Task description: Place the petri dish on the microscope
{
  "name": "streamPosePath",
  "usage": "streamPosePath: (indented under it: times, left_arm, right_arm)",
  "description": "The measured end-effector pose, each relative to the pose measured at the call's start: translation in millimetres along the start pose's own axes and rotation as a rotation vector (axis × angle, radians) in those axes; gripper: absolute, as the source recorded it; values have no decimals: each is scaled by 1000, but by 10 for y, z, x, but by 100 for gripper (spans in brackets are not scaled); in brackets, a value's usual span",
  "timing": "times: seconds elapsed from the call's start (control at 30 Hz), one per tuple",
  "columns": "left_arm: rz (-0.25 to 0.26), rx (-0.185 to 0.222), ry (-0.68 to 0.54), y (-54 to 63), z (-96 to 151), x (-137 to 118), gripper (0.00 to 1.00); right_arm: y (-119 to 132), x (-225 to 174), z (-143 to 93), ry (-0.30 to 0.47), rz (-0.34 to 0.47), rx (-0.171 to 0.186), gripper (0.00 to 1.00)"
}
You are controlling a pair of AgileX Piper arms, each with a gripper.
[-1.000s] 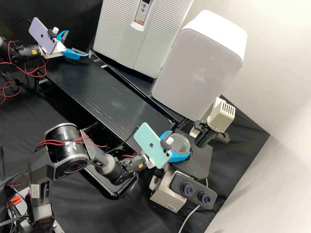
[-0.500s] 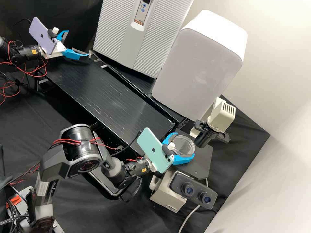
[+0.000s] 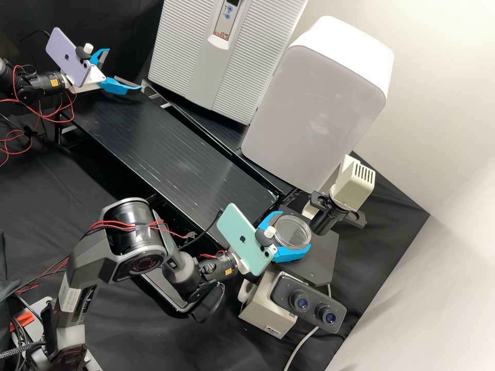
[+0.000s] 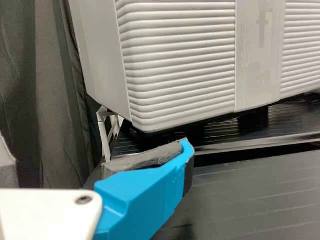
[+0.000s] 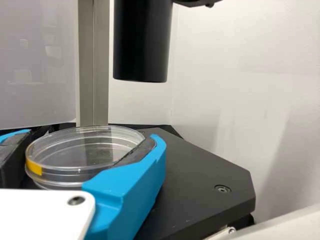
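In the high view my right gripper (image 3: 295,231) is shut around the clear petri dish (image 3: 293,230), over the black stage (image 3: 324,255) of the microscope (image 3: 265,304). In the right wrist view, my right gripper (image 5: 92,136) has its pads on both sides of the dish (image 5: 75,150), which has a yellow mark on its rim. The stage (image 5: 200,185) lies under it; whether they touch I cannot tell. My left gripper (image 3: 122,68) stands open at the far upper left of the high view, empty; in the left wrist view the same gripper (image 4: 95,150) faces a ribbed box.
A dark lens tube (image 3: 322,220) hangs beside the dish, below the beige lamp housing (image 3: 353,183). The eyepieces (image 3: 309,305) sit at the stage's near side. A ribbed grey box (image 3: 206,56) and a large white box (image 3: 314,103) stand behind the black bench (image 3: 170,149).
My right gripper has moved a little rightward over the stage with the dish between its fingers, mostly during the first half second. The left arm has kept still.
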Motion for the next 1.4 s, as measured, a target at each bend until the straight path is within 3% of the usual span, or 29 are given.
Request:
streamPosePath:
  times: [0.13, 0.23, 0.93, 1.07, 1.13, 1.4]
  left_arm:
    - [0, 0, 0, 0, 0, 0, 100]
    - [0, 0, 0, 0, 0, 0, 100]
    - [0, 0, 0, 0, 0, 0, 100]
    - [0, 0, 0, 0, 0, 0, 100]
    - [0, 0, 0, 0, 0, 0, 100]
    - [0, 0, 0, 0, 0, 0, 100]
  right_arm:
    - [0, 0, 0, 0, 0, -5, 100]
    - [0, 0, 0, 0, 0, -28, 100]
    - [17, -15, -12, -27, -23, -45, 100]
    - [73, -80, -10, -52, -14, -9, 100]
    - [112, -151, -3, -64, -3, 26, 100]
    - [253, -494, -98, -18, -5, 112, 100]
